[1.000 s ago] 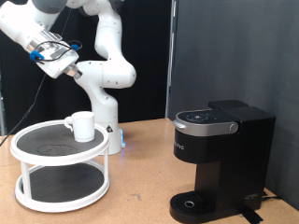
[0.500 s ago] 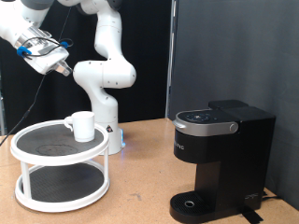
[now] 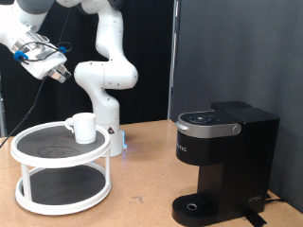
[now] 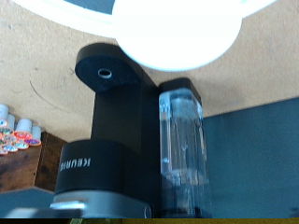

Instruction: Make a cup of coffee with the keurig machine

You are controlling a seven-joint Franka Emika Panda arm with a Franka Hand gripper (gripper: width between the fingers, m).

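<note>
The white cup (image 3: 83,127) stands upright on the top shelf of a round white two-tier stand (image 3: 28,154) at the exterior view's left. The black keurig machine (image 3: 222,161) stands at the right with its lid down; nothing sits on its round drip base (image 3: 196,206). My gripper (image 3: 58,76) hangs high above the stand, up and to the left of the cup, with nothing seen between its fingers. The wrist view shows the keurig machine (image 4: 117,131) and its clear water tank (image 4: 182,149). My fingers do not show in the wrist view.
The stand's lower shelf (image 3: 62,189) shows nothing on it. A blurred white round shape (image 4: 177,33) fills one edge of the wrist view. Several coloured pods (image 4: 14,135) lie at another edge of that view. The arm's white base (image 3: 109,128) stands behind the stand.
My gripper has moved towards the exterior view's left, away from above the cup. The cup and the machine have not moved.
</note>
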